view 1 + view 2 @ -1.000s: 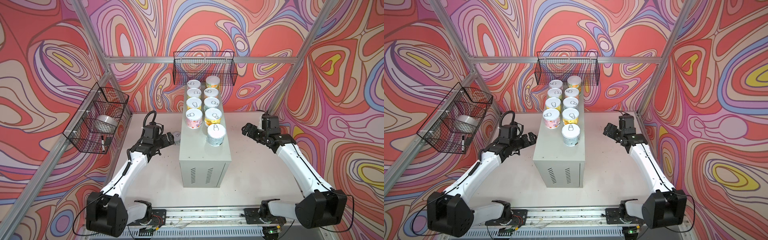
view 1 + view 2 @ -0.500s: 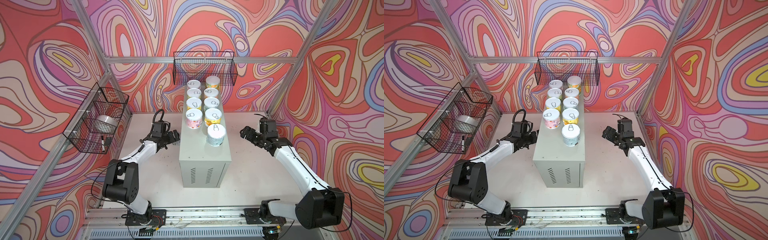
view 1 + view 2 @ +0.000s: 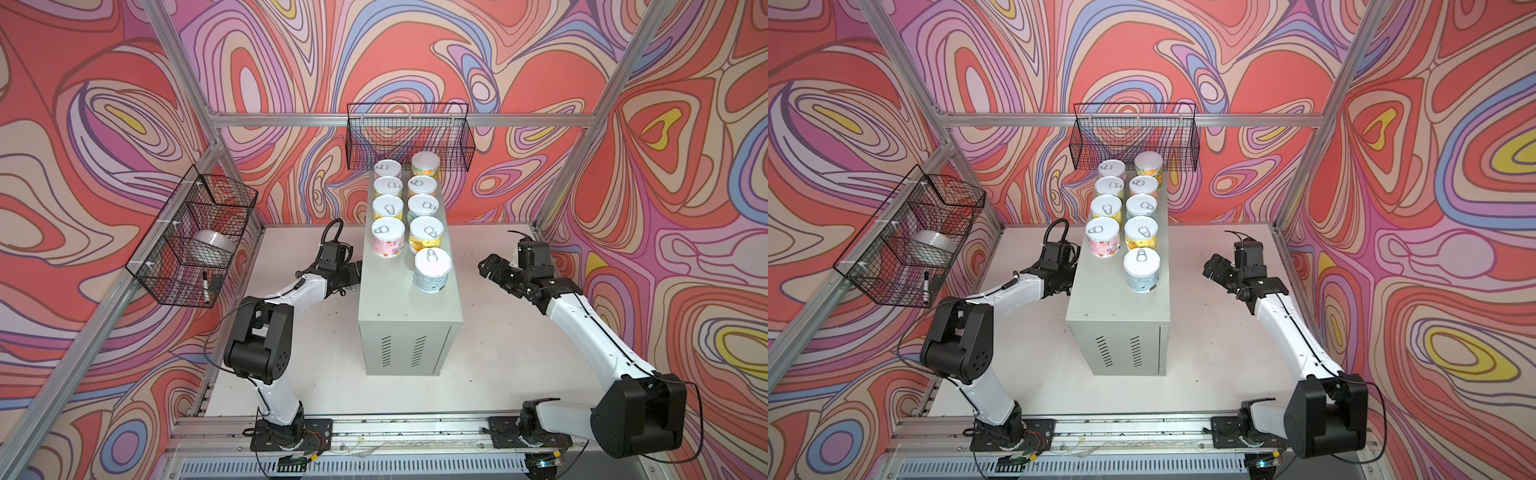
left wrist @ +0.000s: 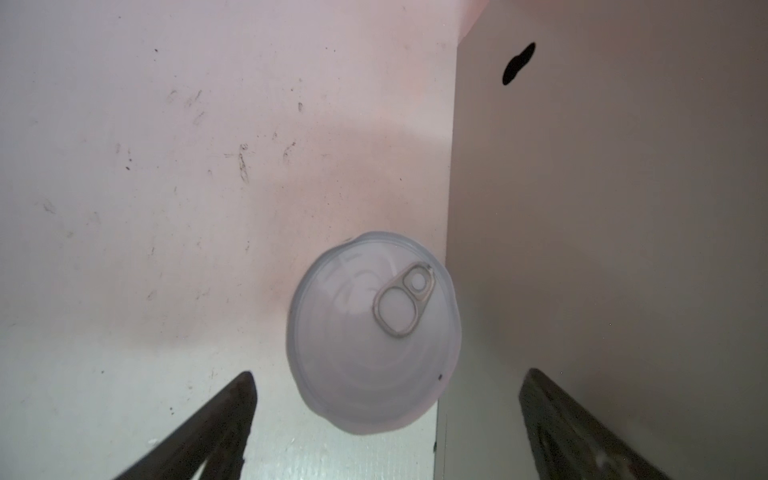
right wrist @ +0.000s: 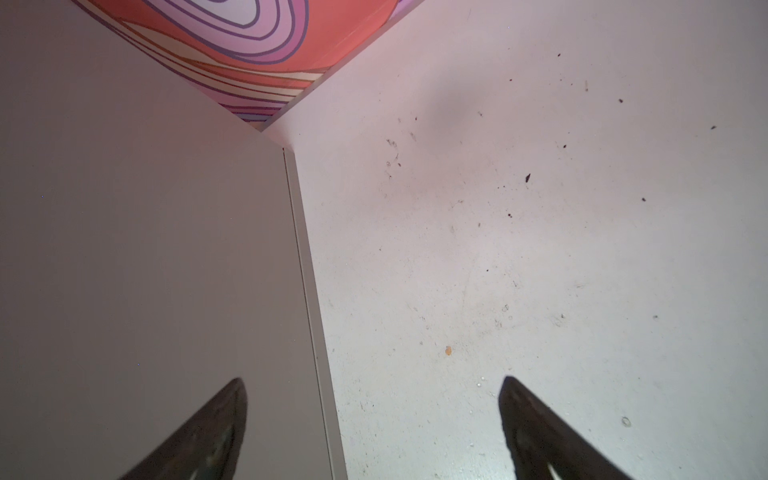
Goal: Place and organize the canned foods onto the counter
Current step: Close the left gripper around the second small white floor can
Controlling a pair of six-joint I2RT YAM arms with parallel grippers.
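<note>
Swirl-patterned walls (image 3: 124, 124), white table (image 3: 324, 353); nine cans (image 3: 424, 205) atop counter (image 3: 405, 316); left pincer (image 4: 388, 372) wide over tenth can (image 4: 374, 332); right pincer (image 5: 372, 379) wide, empty.

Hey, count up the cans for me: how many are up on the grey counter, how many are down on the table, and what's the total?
Cans on the counter: 9
Loose can on the table, beside the counter: 1
Total: 10

White arm links (image 3: 582, 320), black joint housings (image 3: 636, 411), black cables (image 3: 335, 221); left hand (image 3: 355, 275), right hand (image 3: 487, 266) black.
</note>
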